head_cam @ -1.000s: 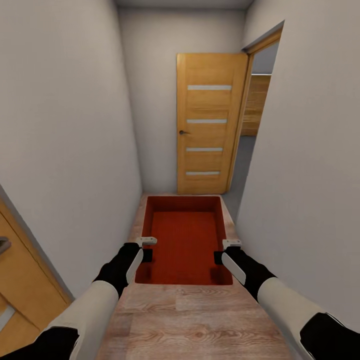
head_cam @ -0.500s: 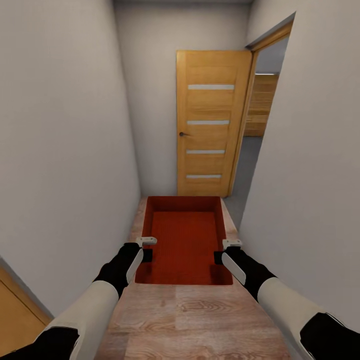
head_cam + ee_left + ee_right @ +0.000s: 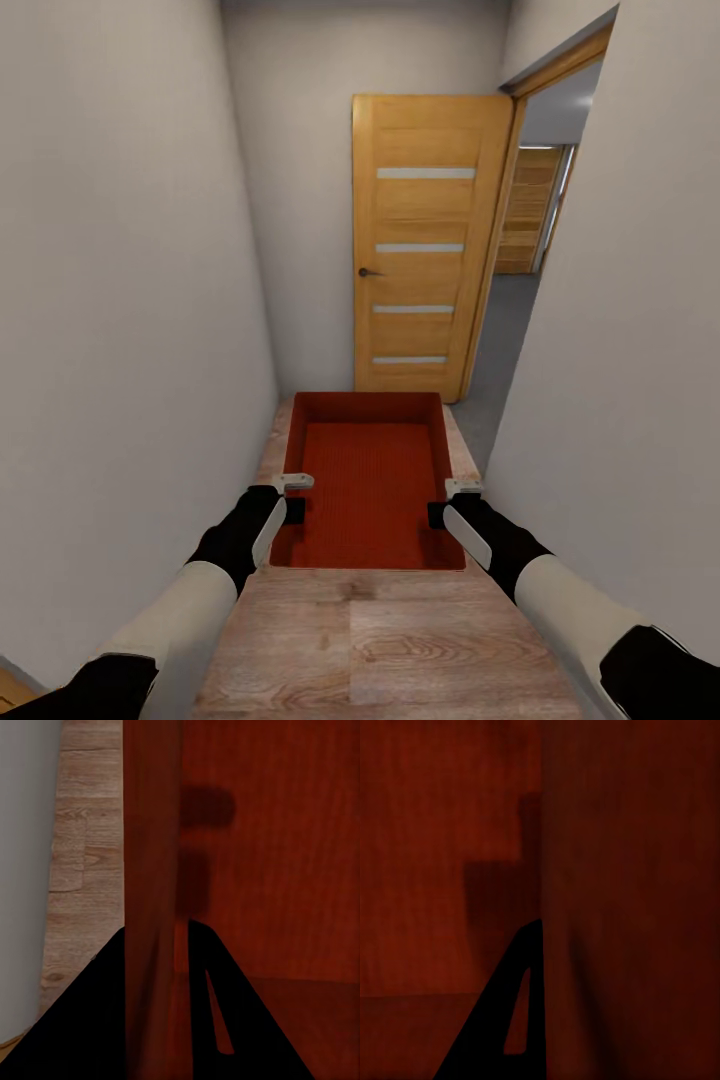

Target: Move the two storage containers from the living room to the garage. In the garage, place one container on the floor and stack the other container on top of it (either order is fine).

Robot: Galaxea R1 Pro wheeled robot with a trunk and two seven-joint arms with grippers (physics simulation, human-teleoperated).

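Observation:
A red-orange lidless storage container (image 3: 368, 480) hangs in front of me over the wood-plank flooring, held level by its two long side walls. My left gripper (image 3: 293, 497) is shut on the left wall near the near end. My right gripper (image 3: 447, 502) is shut on the right wall opposite it. In the left wrist view the thin wall (image 3: 154, 907) runs between the dark fingers (image 3: 90, 1020), with the box's inside to one side and planks (image 3: 82, 870) to the other. The right wrist view has the wall (image 3: 585, 907) and one dark finger (image 3: 514, 1020) against it.
I am in a narrow corridor between white walls (image 3: 110, 300). A wood-panelled door (image 3: 425, 240) stands open at the far end. Beside it, a doorway on the right leads onto a dark grey floor (image 3: 505, 340) with a second wooden door (image 3: 535, 205) beyond.
The whole view has advanced down the corridor: the open door looms closer, the right doorway has widened, and the door frame at lower left has almost left the picture. Arms and container kept their pose.

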